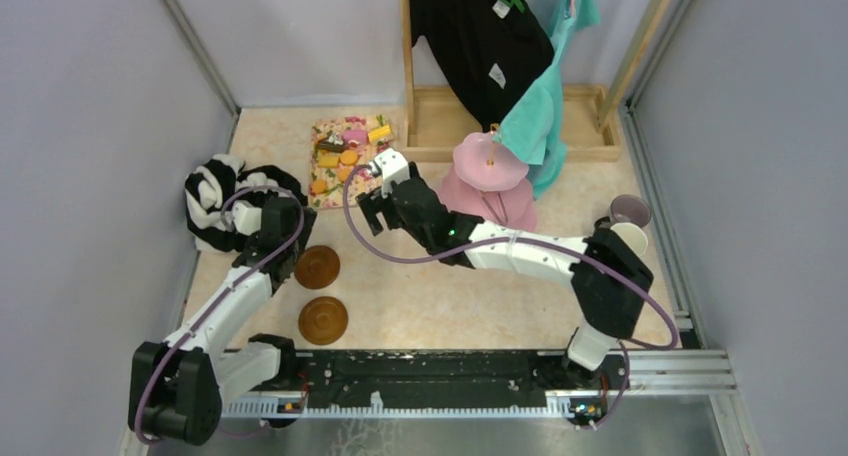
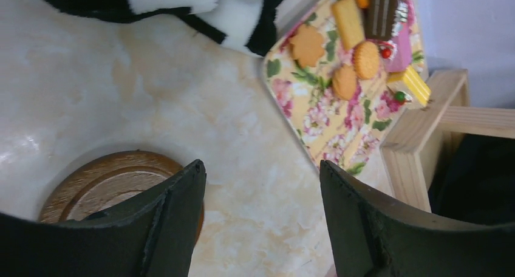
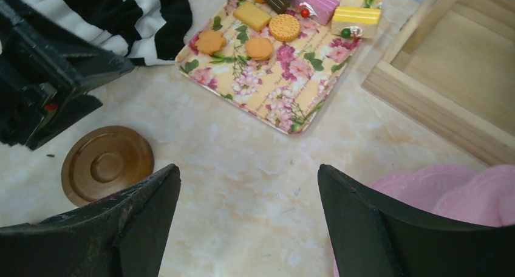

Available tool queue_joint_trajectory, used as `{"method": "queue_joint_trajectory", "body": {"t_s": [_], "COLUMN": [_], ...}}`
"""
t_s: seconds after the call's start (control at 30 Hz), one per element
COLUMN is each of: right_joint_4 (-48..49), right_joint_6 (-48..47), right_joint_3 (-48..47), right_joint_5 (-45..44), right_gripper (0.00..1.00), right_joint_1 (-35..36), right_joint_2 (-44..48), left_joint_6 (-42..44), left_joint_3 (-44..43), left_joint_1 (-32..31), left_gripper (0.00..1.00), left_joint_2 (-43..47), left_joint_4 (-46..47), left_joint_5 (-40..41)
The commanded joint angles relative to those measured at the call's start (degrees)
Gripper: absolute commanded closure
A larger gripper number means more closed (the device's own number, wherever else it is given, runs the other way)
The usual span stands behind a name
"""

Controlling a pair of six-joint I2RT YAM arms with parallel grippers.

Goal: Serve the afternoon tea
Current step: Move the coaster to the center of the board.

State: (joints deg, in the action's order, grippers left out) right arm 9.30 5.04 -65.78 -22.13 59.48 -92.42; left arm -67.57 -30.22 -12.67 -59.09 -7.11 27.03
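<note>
counting the tea things, we find two brown saucers [image 1: 317, 266], two mugs [image 1: 630, 224], one pink two-tier cake stand [image 1: 490, 163] and about eight toy pastries [image 3: 259, 47].
we see both grippers with jaws apart, holding nothing. the left gripper [image 2: 261, 174] hangs just over the far saucer [image 2: 115, 180], beside the striped garment [image 1: 215, 201]; the near saucer [image 1: 323, 319] lies closer to the bases. the right gripper [image 3: 249, 174] hovers above the table [image 1: 450, 296], the floral cloth [image 3: 285, 101] with its orange, yellow and brown pastries just far-left, the cake stand right. the lilac mug [image 1: 630, 210] and cream mug [image 1: 632, 238] sit together at the right edge, well apart from both.
</note>
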Motion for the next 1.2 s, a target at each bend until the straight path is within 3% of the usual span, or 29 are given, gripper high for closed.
{"method": "queue_joint_trajectory", "body": {"t_s": [0.0,0.1,0.43,1.17], "right_joint_4": [0.6,-1.3,-4.0,-10.8], "right_joint_6": [0.1,-1.9,-7.6,-11.9], "right_joint_3": [-6.5,-11.0,-22.8,-37.7], "right_joint_5": [10.0,15.8,23.0,29.1], "right_gripper": [0.16,0.15,0.09,0.06], "right_joint_1": [-3.6,-5.4,-7.8,-10.9], "right_joint_2": [-6.9,-12.2,-25.0,-39.7], "left_joint_6": [-7.5,-11.5,-22.3,-23.8], "left_joint_3": [1.7,3.4,6.3,6.6], "left_joint_1": [3.0,4.1,4.8,4.8], "left_gripper": [0.27,0.31,0.38,0.40], "left_joint_2": [0.3,0.2,0.3,-8.6], "left_joint_4": [-4.6,-5.7,-12.2,-8.8], "left_joint_5": [-4.9,-7.2,-6.6,-1.4]}}
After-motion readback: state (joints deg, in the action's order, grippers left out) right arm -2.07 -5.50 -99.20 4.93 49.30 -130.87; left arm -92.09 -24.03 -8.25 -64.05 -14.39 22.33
